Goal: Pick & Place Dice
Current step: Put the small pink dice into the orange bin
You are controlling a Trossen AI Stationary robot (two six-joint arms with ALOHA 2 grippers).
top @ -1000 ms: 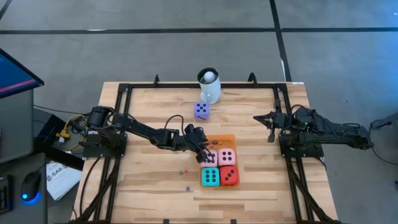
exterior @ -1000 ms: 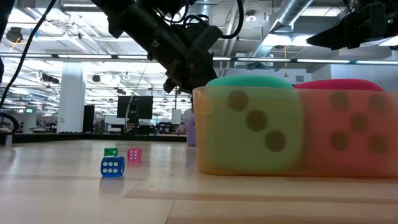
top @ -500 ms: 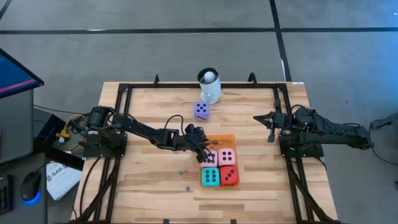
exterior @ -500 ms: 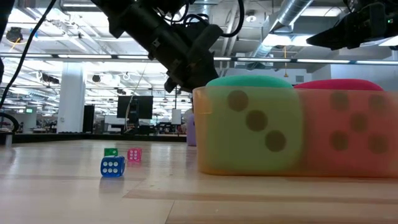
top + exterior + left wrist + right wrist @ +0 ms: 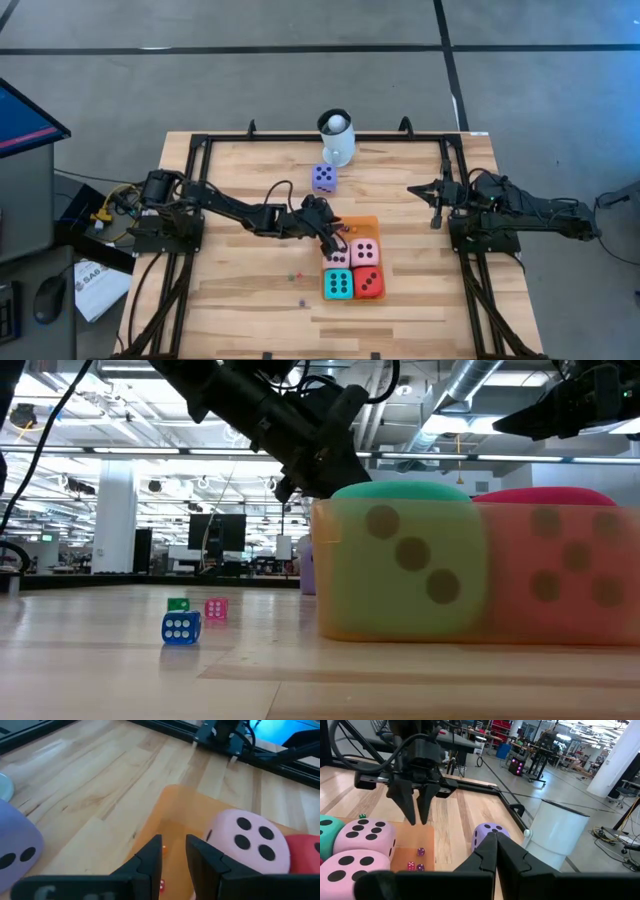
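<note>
Two pink dice (image 5: 364, 252) (image 5: 338, 257) sit in the orange bin (image 5: 358, 224). A teal die (image 5: 338, 284) and a red die (image 5: 369, 283) stand just on their near side. A purple die (image 5: 324, 178) rests on the wood farther back. Three tiny dice (image 5: 421, 851) lie on the bin's bare part. My left gripper (image 5: 174, 842) hovers above them, slanting down, its fingers a narrow gap apart with nothing between them. My right gripper (image 5: 437, 205) waits shut above the table's right side.
A white mug (image 5: 337, 138) with a ball stands at the far edge behind the purple die. Tiny blue (image 5: 181, 628), green (image 5: 178, 604) and pink (image 5: 216, 609) dice lie on the wood left of the big ones. A black frame (image 5: 200, 150) rims the table.
My left gripper has tipped up toward level and edged a little toward the table's right above the bin. The gap between its fingers looks the same. No die has moved.
</note>
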